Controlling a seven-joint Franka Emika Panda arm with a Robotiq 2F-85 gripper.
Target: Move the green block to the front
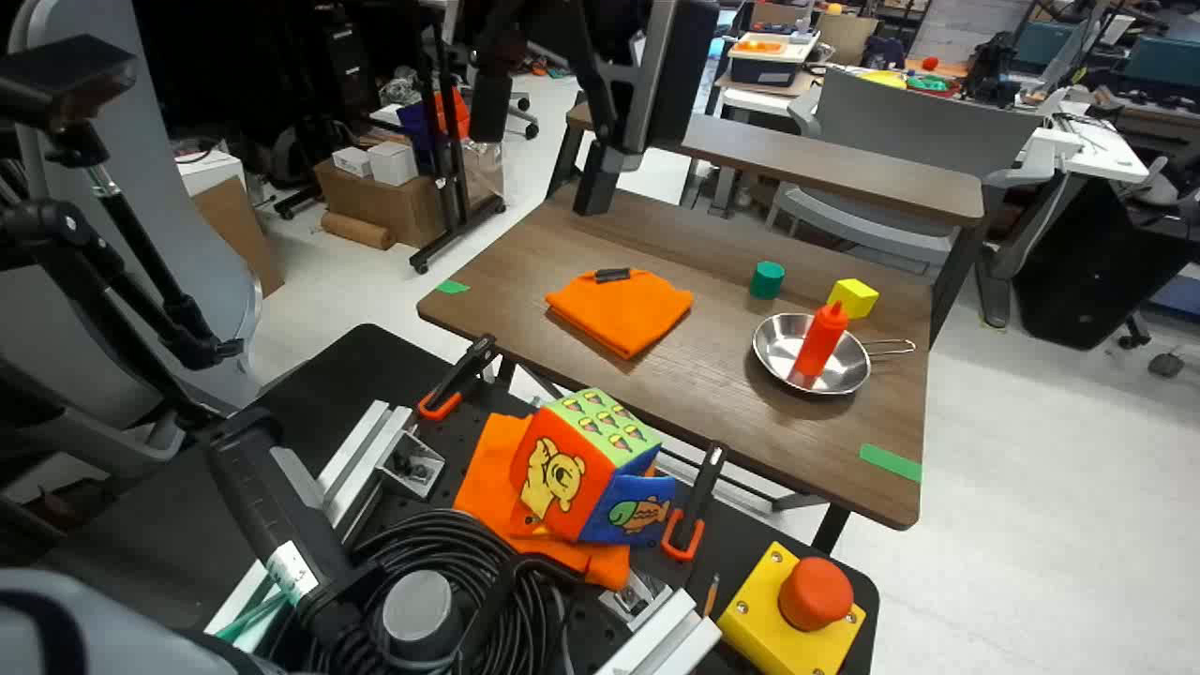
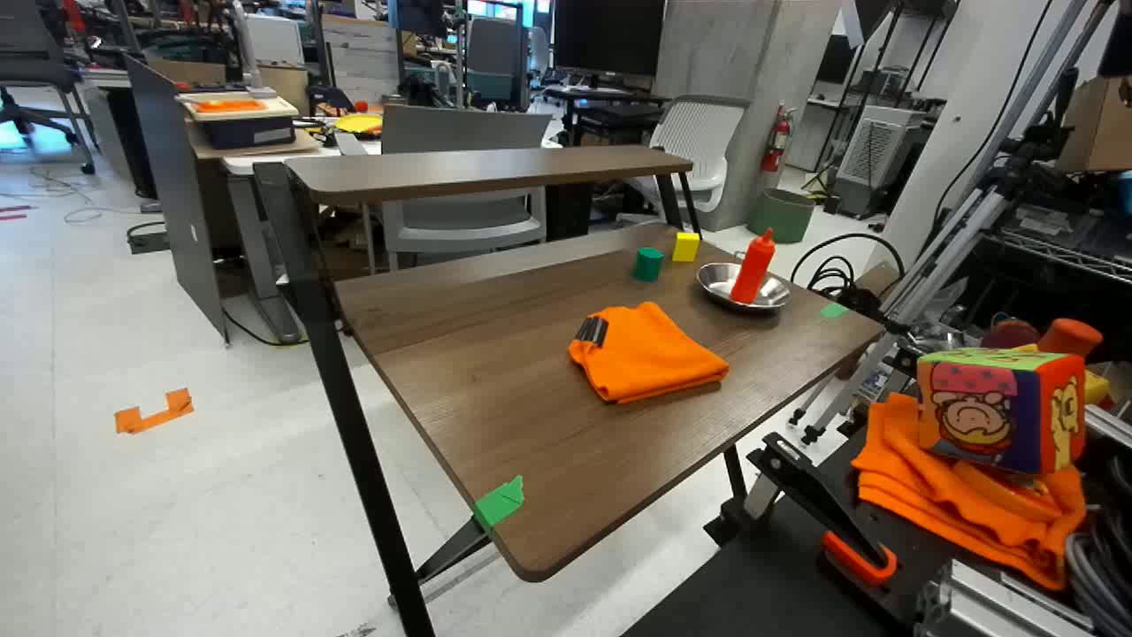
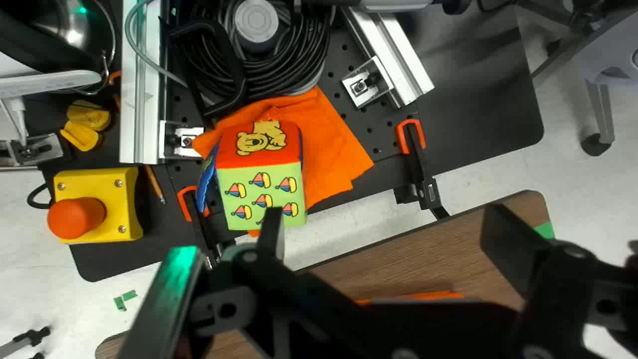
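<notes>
The green block (image 1: 766, 280) is a small, stubby dark green cylinder standing on the brown table (image 1: 712, 375); it also shows in an exterior view (image 2: 647, 264). It stands toward the table's raised-shelf side, beside a yellow block (image 1: 853, 298) and near a metal pan (image 1: 773, 352). It does not show in the wrist view. My gripper (image 1: 542, 155) hangs above the table's far-left part in an exterior view, well apart from the green block. In the wrist view my gripper (image 3: 383, 217) has its fingers wide apart with nothing between them.
A folded orange cloth (image 1: 623, 314) with a black item on it lies on the table. A red bottle (image 1: 821, 342) stands in the pan. A raised shelf (image 1: 825, 173) runs along one table side. A picture cube (image 3: 261, 192) and red button box (image 3: 114, 202) sit on the black base.
</notes>
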